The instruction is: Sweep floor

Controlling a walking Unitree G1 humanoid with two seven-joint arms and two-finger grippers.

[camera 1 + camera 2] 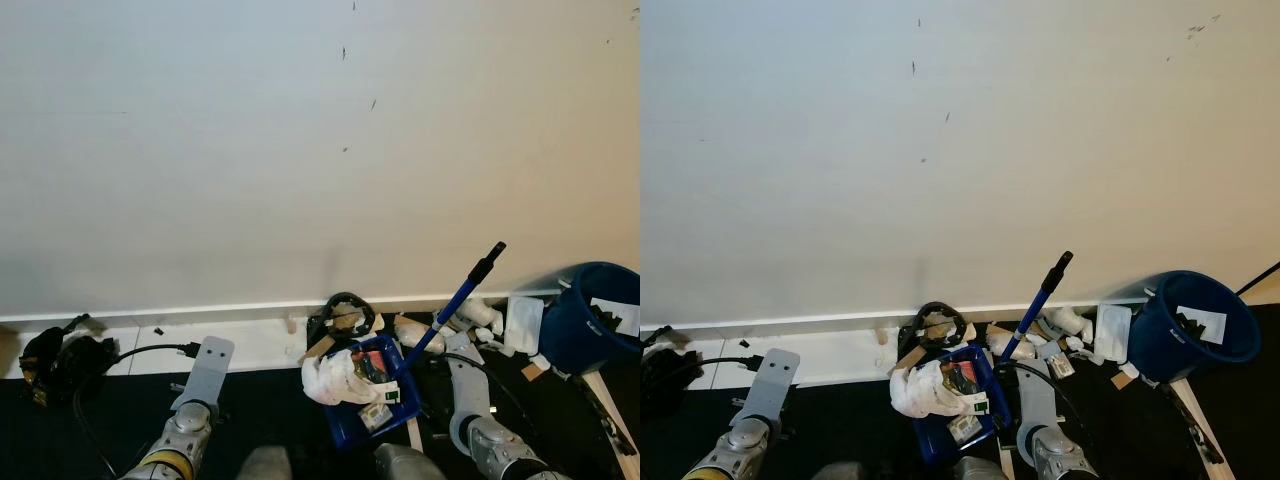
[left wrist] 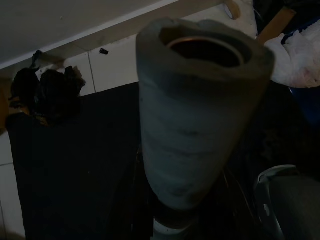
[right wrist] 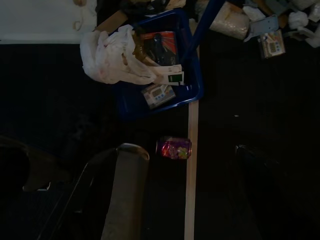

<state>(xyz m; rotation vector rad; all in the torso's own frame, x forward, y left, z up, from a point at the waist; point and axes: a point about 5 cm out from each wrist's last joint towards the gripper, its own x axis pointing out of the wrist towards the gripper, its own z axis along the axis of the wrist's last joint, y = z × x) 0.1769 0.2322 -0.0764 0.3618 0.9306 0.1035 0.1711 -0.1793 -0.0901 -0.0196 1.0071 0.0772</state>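
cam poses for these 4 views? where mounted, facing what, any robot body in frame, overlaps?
Left eye: head, facing down at wall foot; blue dustpan full of litter, blue bucket; both silver forearms show.
Right eye: same head, same scene, shifted sideways.
Left wrist: on left arm, grey foam tube close up, dark floor behind.
Right wrist: on right arm, looking down on the dustpan, white plastic bag, crushed can.
Shared: dustpan and bag appear in both eyes and right wrist.

Dustpan [image 1: 365,395] left of bucket [image 1: 590,315]
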